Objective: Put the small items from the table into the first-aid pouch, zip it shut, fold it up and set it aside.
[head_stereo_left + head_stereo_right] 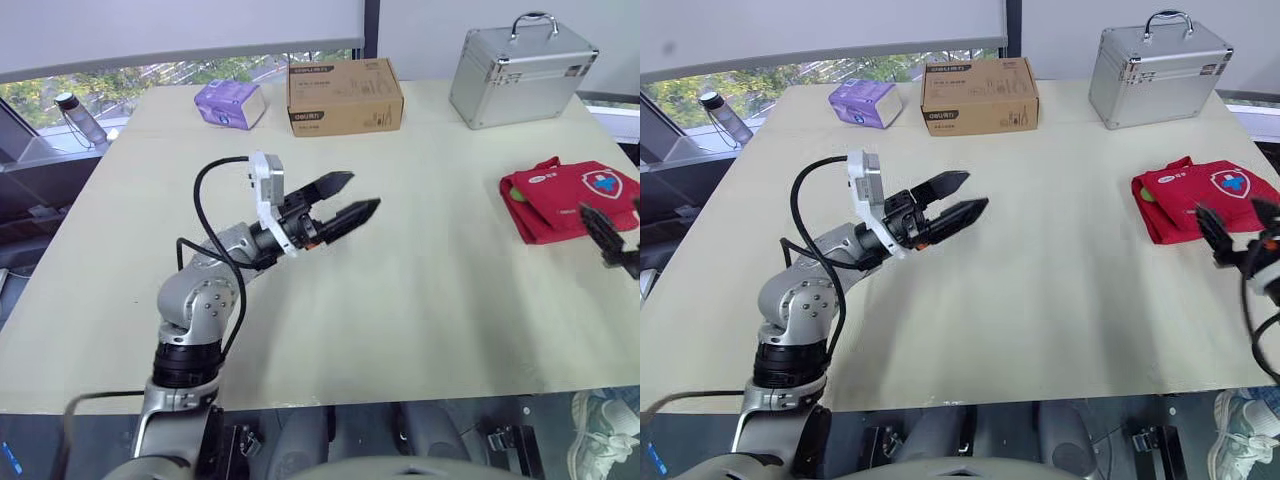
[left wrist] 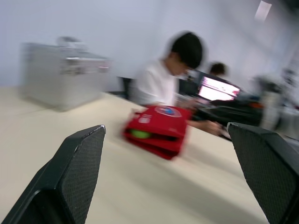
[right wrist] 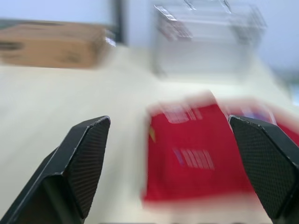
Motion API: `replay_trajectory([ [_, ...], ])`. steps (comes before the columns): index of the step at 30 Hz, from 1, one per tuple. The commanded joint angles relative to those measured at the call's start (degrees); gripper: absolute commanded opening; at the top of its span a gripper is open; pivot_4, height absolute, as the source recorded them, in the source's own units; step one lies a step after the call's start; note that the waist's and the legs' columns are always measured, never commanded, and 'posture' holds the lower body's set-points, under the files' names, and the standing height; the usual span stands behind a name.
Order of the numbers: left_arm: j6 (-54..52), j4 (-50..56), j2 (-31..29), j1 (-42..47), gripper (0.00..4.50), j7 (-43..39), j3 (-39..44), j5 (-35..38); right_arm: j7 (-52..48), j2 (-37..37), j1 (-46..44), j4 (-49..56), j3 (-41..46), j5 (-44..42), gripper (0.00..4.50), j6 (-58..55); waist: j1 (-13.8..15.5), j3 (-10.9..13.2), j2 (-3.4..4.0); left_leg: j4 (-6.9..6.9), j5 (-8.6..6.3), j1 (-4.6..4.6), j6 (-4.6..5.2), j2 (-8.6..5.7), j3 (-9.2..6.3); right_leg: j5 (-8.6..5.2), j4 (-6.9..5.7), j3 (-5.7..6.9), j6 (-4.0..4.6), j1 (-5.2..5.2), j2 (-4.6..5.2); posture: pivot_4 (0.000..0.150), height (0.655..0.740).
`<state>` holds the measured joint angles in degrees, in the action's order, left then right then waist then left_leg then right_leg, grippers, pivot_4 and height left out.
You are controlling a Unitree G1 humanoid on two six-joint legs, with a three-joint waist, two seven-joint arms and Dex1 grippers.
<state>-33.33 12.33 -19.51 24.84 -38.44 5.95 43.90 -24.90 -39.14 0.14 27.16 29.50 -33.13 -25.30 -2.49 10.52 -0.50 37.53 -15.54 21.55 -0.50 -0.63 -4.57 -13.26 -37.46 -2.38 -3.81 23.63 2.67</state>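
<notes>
Your right gripper (image 1: 1238,225), fingers spread, sits just beside the red fabric first-aid pouch (image 1: 1200,192) (something green peeks out), near the silver metal case (image 1: 1160,65); your left gripper (image 1: 362,192), also spread, is well apart from the pouch.

Red cloth pouch (image 1: 552,203), shiny metal case (image 1: 520,72), matt cardboard box (image 1: 344,100) (printed black label), smooth pale tabletop (image 1: 430,300)

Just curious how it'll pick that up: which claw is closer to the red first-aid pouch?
The right. Its right claw hovers at the pouch's near edge, open; the left claw hangs over the table's middle, well away to the pouch's left.
</notes>
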Motion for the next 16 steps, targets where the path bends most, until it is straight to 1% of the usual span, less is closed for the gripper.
replay_trajectory([
  [1,1.75,-0.04,-1.97,-1.66,4.5,-1.1,1.92,-1.11,-6.79,-0.91,-3.21,0.33,-8.53,4.33,4.47,7.09,0.13,0.01,-0.02,0.0,0.0,0.03,-0.01,0.0,-0.01,0.14,0.01,0.0,0.24,0.01,0.01,0.15,0.74],
  [4,2.39,0.63,-6.24,-5.23,4.5,-5.42,1.77,-2.53,-14.41,-2.44,-4.68,-3.57,-15.09,7.36,4.47,11.14,0.16,0.02,-0.02,-0.01,0.01,0.07,-0.03,-0.01,-0.02,0.14,0.09,0.0,0.26,0.03,0.03,0.15,0.74],
  [6,2.68,1.99,-9.64,-8.79,4.5,-8.32,2.76,-2.43,-18.45,-2.97,-3.38,-5.53,-14.7,5.56,4.47,11.89,0.7,0.02,-0.02,-0.04,0.01,0.16,-0.04,0.0,-0.13,0.14,0.25,0.13,0.27,0.04,0.06,0.15,0.74],
  [8,2.73,4.17,-12.99,-12.96,4.5,-10.42,4.29,-2.09,-21.71,-4.01,-0.01,-5.78,-12.53,4.83,4.47,13.14,1.24,0.03,-0.03,-0.06,0.01,0.29,-0.05,-0.04,-0.25,0.14,0.42,0.3,0.27,0.04,0.14,0.15,0.74],
  [12,3.56,6.4,-18.64,-22.47,4.5,-14.11,8.9,-2.3,-27.46,-5.91,11.85,-4.86,-3.64,3.25,4.47,14.09,2.23,0.03,-0.02,-0.15,-0.01,0.44,-0.03,-0.1,-0.39,0.14,0.67,0.5,0.27,0.03,0.32,0.15,0.74],
  [16,5.09,5.89,-20.08,-28.25,4.5,-15.0,11.3,-3.58,-30.0,-4.67,20.04,-4.8,1.63,3.52,4.47,15.93,2.26,0.03,-0.02,-0.14,-0.05,0.36,0.05,-0.13,-0.35,0.13,0.68,0.49,0.27,-0.06,0.34,0.15,0.74],
])
